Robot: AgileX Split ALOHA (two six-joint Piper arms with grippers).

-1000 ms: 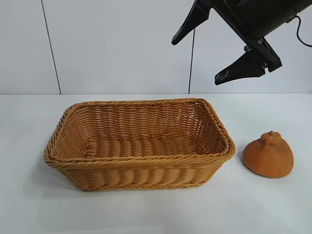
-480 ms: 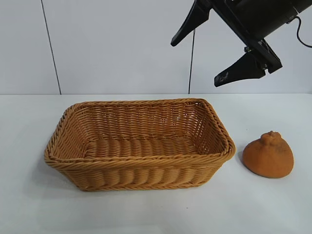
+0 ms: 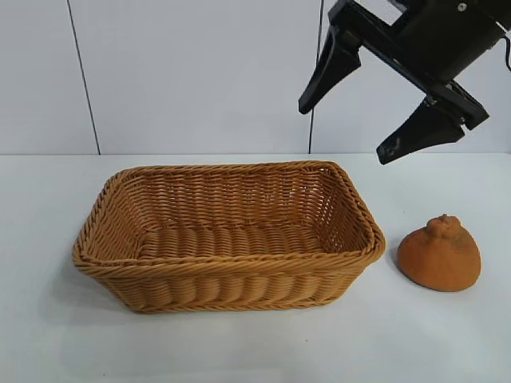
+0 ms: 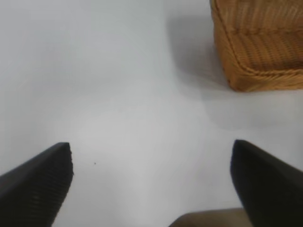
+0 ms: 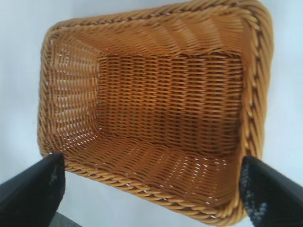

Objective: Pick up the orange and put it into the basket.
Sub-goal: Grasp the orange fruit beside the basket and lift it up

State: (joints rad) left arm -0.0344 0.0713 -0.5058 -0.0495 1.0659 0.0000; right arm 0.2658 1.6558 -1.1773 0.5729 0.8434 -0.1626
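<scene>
The orange [image 3: 440,253] sits on the white table to the right of the basket [image 3: 231,265], with a small gap between them. The basket holds nothing. My right gripper [image 3: 343,134] hangs open high above the basket's right end, up and to the left of the orange. In the right wrist view it [image 5: 150,163] looks down into the basket [image 5: 156,194]; the orange does not show there. My left gripper [image 4: 151,147] is open over bare table, with a basket corner [image 4: 265,52] farther off. The left arm is out of the exterior view.
The white table [image 3: 48,335] runs back to a pale panelled wall [image 3: 192,72]. Bare table lies in front of the basket and around the orange.
My right gripper has shifted to the right and slightly down, still open. The orange and the basket have not moved.
</scene>
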